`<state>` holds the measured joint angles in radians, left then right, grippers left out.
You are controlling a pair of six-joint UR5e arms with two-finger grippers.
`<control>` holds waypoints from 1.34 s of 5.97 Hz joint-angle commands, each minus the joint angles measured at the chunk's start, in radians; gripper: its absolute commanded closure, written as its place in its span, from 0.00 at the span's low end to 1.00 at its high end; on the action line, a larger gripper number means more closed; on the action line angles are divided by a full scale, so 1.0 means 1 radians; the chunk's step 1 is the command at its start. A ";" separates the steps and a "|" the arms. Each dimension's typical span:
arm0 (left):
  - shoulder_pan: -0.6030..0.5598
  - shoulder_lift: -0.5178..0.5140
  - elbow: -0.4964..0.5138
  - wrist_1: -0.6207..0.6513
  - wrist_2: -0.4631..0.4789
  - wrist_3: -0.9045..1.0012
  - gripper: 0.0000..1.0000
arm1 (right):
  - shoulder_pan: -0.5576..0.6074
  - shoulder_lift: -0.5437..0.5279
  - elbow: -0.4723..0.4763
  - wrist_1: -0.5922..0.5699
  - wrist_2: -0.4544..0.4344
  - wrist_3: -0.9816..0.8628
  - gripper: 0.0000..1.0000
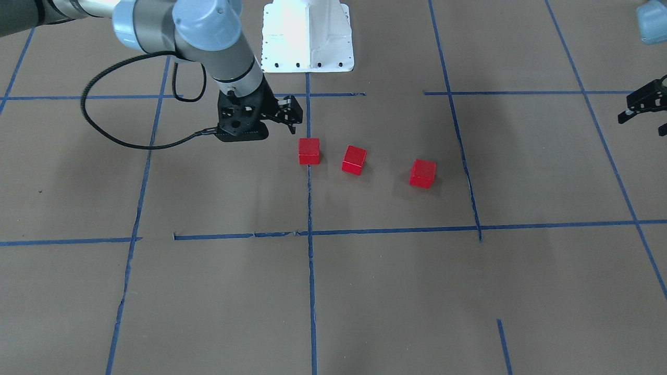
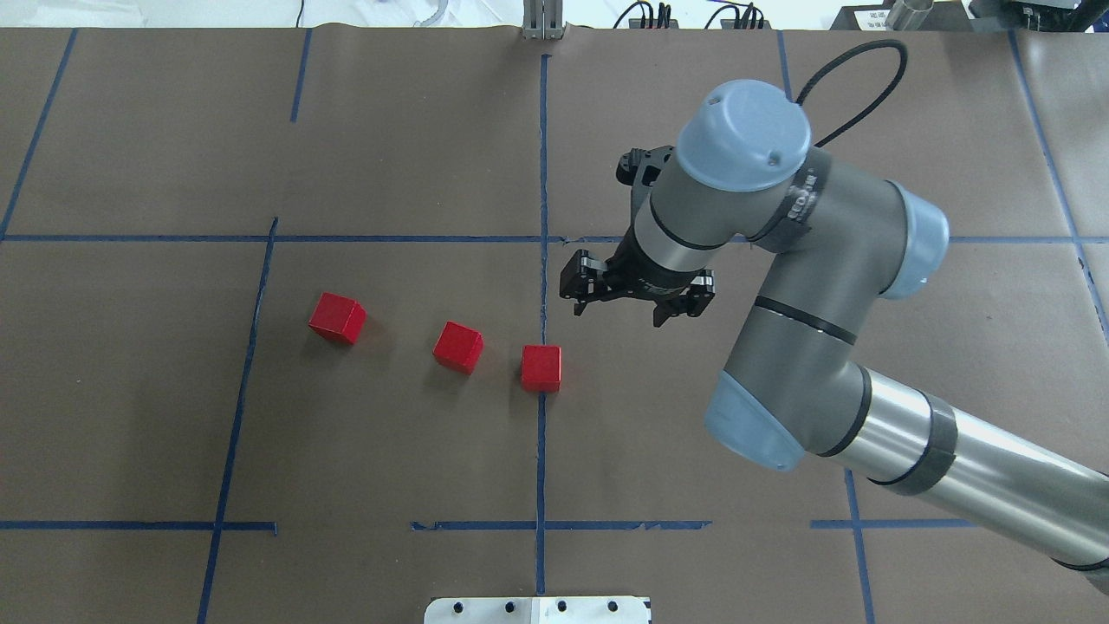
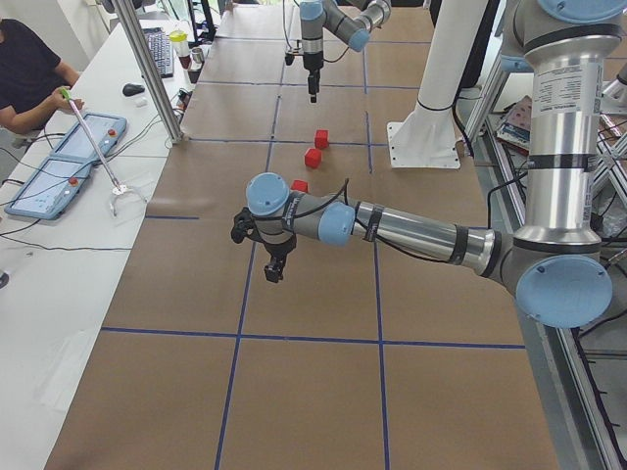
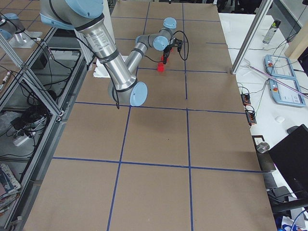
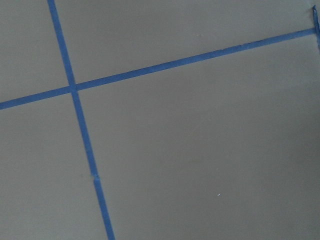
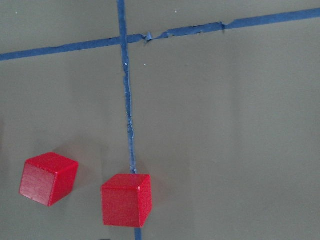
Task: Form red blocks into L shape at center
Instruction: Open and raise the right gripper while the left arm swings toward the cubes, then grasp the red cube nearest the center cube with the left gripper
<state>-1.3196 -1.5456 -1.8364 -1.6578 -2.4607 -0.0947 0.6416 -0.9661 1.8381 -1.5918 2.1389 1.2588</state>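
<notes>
Three red blocks lie in a loose row on the brown paper. One block (image 2: 541, 367) (image 1: 309, 151) (image 6: 126, 199) sits on the vertical blue tape line of the center (image 2: 541, 442). The second block (image 2: 457, 347) (image 1: 354, 159) (image 6: 48, 178) and the third (image 2: 337, 317) (image 1: 422, 173) lie further toward the robot's left, apart from each other. My right gripper (image 2: 582, 299) (image 1: 292, 117) hovers open and empty just beyond the block on the line. At the table's left side my left gripper (image 1: 643, 117) (image 3: 273, 269) hangs open, holding nothing.
The white robot base (image 1: 307, 36) stands at the near table edge. A black cable (image 1: 120, 140) loops from the right wrist over the paper. A person sits at a side table (image 3: 59, 186) with control boxes.
</notes>
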 commanded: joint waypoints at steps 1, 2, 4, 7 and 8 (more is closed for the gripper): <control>0.159 -0.045 -0.024 -0.254 0.009 -0.276 0.00 | 0.055 -0.131 0.116 0.009 0.084 -0.007 0.00; 0.292 -0.118 -0.041 -0.295 0.066 -0.498 0.00 | 0.073 -0.185 0.154 0.021 0.093 -0.015 0.00; 0.551 -0.328 0.017 -0.274 0.134 -0.608 0.00 | 0.073 -0.195 0.155 0.021 0.090 -0.029 0.00; 0.724 -0.484 0.100 -0.258 0.429 -0.695 0.00 | 0.073 -0.229 0.159 0.023 0.058 -0.052 0.00; 0.752 -0.502 0.111 -0.255 0.442 -0.759 0.00 | 0.073 -0.230 0.161 0.023 0.056 -0.050 0.00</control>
<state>-0.6041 -2.0287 -1.7359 -1.9157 -2.0596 -0.7997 0.7148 -1.1922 1.9960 -1.5693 2.2016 1.2089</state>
